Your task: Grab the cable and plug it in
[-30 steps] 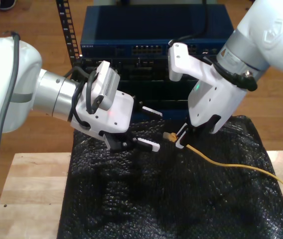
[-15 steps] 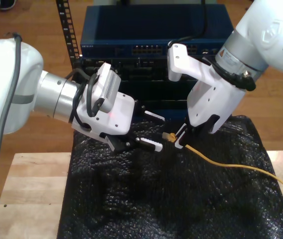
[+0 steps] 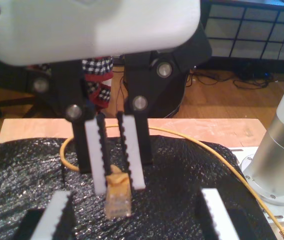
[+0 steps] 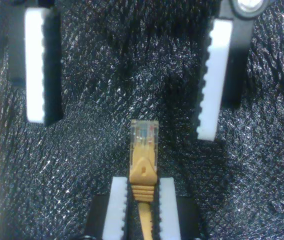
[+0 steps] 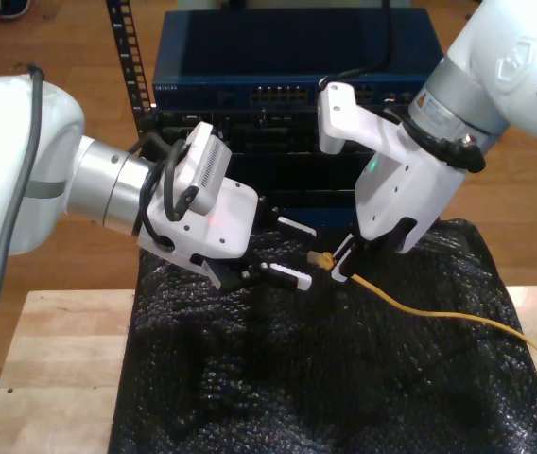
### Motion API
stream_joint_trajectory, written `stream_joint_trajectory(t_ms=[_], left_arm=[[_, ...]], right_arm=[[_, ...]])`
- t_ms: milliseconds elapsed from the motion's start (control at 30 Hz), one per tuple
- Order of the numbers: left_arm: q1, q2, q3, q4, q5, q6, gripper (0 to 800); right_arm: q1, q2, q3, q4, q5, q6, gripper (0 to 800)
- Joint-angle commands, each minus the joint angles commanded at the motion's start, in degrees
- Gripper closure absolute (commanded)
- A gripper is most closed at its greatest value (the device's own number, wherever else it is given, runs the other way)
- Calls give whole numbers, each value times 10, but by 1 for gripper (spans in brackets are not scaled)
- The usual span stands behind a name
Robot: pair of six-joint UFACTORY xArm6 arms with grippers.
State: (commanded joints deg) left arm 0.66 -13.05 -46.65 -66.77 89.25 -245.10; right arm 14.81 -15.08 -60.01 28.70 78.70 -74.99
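Exterior view's left: my first end effector (image 5: 295,252) hovers over the black mat (image 5: 297,378) on the desk (image 5: 51,378), fingers well apart, holding nothing, pointed at the plug. Centre: the cable (image 5: 439,317) tip hangs well above the mat, between the two end effectors. Exterior view's right: my second end effector (image 5: 344,263) is clamped on the cable just behind its boot. The exterior view gives the cable's run to its right edge. The second wrist view resolves the clear plug (image 4: 143,135) sticking out past the closed fingers. The first wrist view shows the cable curving across the mat behind them
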Motion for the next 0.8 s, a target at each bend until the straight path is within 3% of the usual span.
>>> stream_joint_trajectory(t_ms=[367,700,800], left_arm=[[-10,4,2,1,-1,-10,255],[-10,4,9,0,-6,-20,384],[-10,4,9,0,-7,-20,456]], right_arm=[[1,-1,1,0,0,0,796],[0,-1,1,0,0,1,796],[0,-1,1,0,0,1,796]])
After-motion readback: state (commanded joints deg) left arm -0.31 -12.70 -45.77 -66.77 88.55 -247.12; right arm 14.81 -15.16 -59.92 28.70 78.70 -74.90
